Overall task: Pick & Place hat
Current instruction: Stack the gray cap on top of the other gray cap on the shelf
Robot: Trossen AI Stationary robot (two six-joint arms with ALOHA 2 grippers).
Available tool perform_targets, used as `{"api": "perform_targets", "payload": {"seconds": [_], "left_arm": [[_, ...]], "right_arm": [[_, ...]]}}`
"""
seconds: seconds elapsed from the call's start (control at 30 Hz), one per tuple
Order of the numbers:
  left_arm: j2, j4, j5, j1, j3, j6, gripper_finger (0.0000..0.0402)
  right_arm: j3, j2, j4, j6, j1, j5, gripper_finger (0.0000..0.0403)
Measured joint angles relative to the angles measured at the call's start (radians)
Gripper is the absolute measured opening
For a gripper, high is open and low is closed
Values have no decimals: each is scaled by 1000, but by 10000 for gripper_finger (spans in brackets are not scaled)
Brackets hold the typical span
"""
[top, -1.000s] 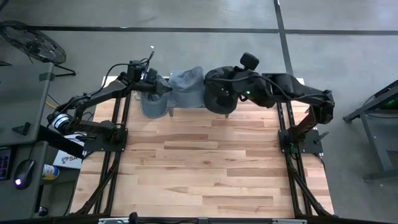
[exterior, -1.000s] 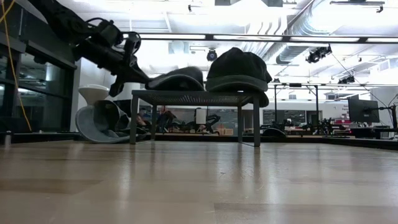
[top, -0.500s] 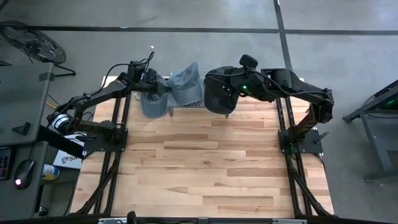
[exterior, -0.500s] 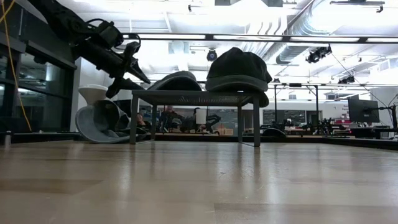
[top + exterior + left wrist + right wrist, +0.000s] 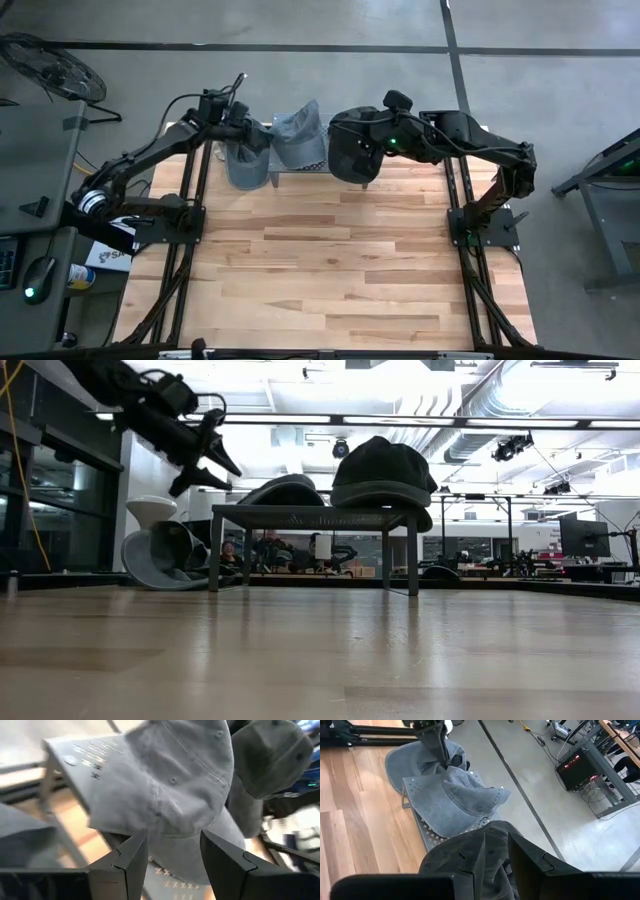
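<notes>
Overhead camera looking straight down on the wooden plank bench [image 5: 320,260], low camera looking level across it, both wrist cameras viewing close the perforated grey metal rack [image 5: 427,787], all four sharing it

A grey hat [image 5: 457,800] lies on a perforated metal rack [image 5: 427,827]; the right gripper [image 5: 495,851] pinches a dark hat [image 5: 470,862].

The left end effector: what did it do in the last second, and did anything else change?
The left end effector let go of the grey hat on the small stand, opened and rose up and away from it. The hat settled on the stand, its brim swinging outward. The right end effector stayed closed on the dark hat, and the third hat stayed on the table.
</notes>
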Motion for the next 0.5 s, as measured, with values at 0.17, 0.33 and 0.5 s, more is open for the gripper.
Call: {"api": "perform_targets", "payload": {"seconds": [0.17, 0.33, 0.5], "left_arm": [[-54, -226, -92, -1, 70, 87, 174], [-132, -385, -159, -1, 86, 117, 175], [-224, -565, -313, -1, 85, 118, 175]], "right_arm": [[0, 0, -6, 11, 0, 1, 78], [0, 0, -43, 53, 0, 2, 78], [0, 0, -53, 99, 0, 1, 78]]}}
